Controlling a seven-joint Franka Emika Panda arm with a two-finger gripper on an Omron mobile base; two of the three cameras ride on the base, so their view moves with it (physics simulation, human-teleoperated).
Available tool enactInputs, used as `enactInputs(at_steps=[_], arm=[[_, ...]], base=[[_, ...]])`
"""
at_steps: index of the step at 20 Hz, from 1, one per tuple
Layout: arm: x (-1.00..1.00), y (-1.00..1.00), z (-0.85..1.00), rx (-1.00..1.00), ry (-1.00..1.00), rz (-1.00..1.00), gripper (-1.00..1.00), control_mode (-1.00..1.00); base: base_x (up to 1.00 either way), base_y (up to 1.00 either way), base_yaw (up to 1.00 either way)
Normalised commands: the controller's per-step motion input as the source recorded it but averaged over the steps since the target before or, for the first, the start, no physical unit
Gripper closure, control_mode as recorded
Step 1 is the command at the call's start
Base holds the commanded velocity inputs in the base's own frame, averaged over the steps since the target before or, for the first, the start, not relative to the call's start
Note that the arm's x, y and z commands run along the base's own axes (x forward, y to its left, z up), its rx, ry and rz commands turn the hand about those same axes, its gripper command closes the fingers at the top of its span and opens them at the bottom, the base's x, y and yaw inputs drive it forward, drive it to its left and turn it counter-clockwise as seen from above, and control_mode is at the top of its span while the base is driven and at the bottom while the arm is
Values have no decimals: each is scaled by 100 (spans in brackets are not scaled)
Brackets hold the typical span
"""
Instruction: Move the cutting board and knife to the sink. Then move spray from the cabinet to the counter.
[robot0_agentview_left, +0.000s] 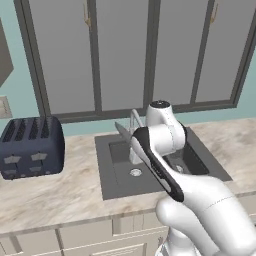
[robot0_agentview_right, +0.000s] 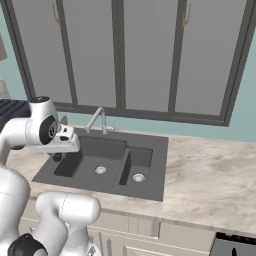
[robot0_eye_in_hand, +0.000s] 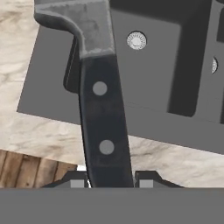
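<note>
Hand gripped the black-handled, silver-bladed kitchen knife above the dark grey double-basin sink. Best to lower it well inside the large basin before releasing.

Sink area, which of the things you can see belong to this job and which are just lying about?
Job:
knife, clamped by its black handle in the gripper
sink
counter

Lying about:
toaster
faucet
window
</note>
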Motion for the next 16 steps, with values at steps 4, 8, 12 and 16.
enactInputs(at_steps=[4,8,12,16], arm=[[25,22,-42,-3,1,-11,100,-100],[5,7,-36,-3,0,-24,100,-100],[5,2,-28,0,0,-27,100,-100],[14,0,-16,0,2,-23,100,-100]], base=[[0,0,0],[0,0,0],[0,0,0],[0,0,0]])
